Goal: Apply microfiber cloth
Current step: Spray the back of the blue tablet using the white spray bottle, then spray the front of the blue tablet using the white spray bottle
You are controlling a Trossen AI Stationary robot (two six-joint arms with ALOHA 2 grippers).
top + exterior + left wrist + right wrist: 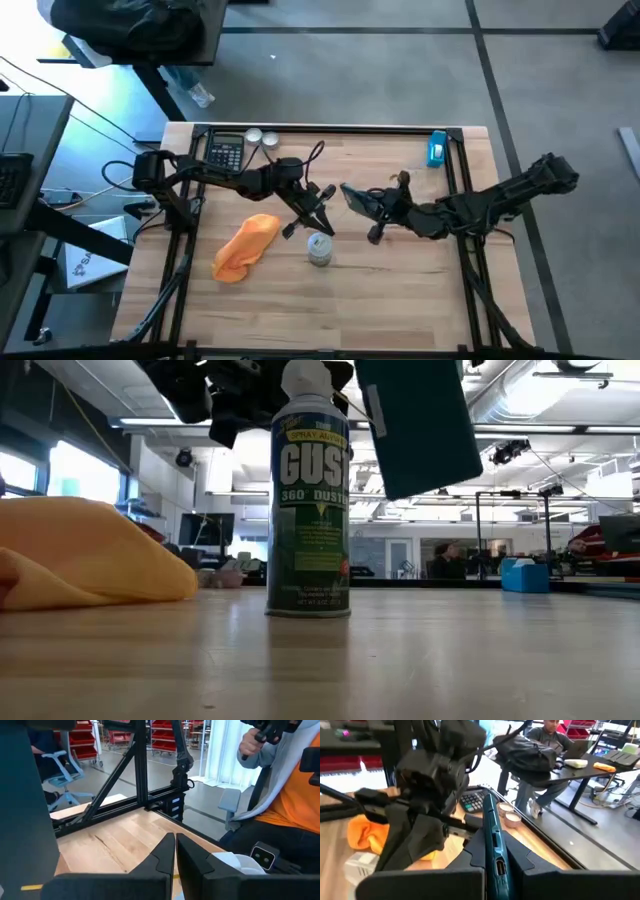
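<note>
**Orange cloth left lying while the device is held aloft**

High view: the microfiber cloth [246, 247] is seen crumpled on the wooden table [400, 300], left of centre. A duster can [319, 248] stands just to its right. The left gripper [322, 203] is placed above the can, apart from the cloth. The right gripper [372, 207] is clamped on a dark flat device [356, 199] near the centre. A calculator [226, 153] and a blue box [437, 149] are set along the top edge.

Low view: the cloth [90, 553] is shown at the left, the can [309, 490] upright at centre, the device [418, 422] tilted in the air at upper right.

Left wrist view: the left fingers [160, 862] are shown pressed together, empty.

Right wrist view: the device [493, 845] is gripped edge-on between the fingers [530, 862]; the cloth [367, 833] lies at the left.
</note>
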